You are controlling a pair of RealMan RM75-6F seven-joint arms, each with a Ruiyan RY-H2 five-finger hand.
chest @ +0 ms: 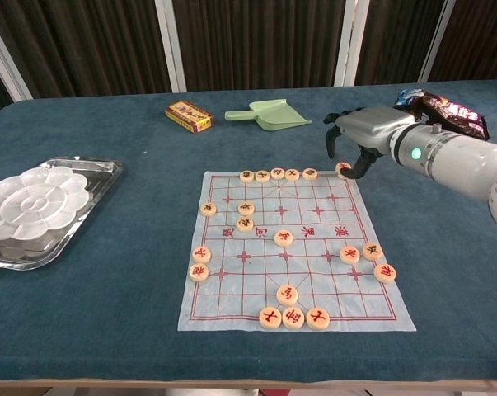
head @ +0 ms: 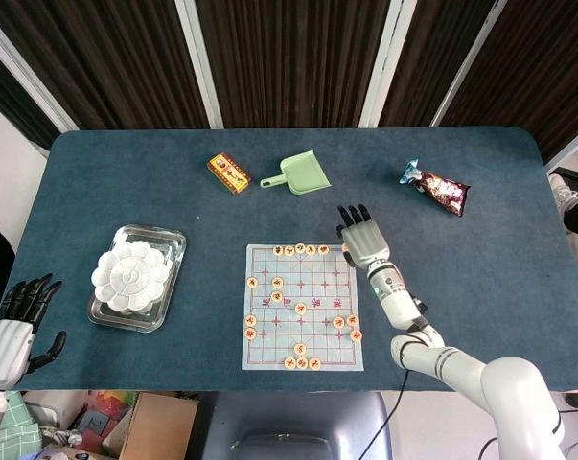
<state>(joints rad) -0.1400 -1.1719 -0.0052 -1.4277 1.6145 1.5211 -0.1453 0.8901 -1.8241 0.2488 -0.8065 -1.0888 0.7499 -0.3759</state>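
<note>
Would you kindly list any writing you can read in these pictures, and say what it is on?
Chess pieces: red and dark characters, too small to read.
Board sheet: red characters mid-board, blurred.
Small yellow box: print unreadable.
Snack bag: print unreadable.
No text reads clearly.

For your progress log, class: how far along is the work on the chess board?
Seemingly done: five pieces line the far edge. In hand: right hand arches over a piece at the far right corner; grip unclear. Left: other pieces lie scattered; left hand open, off the table.
</note>
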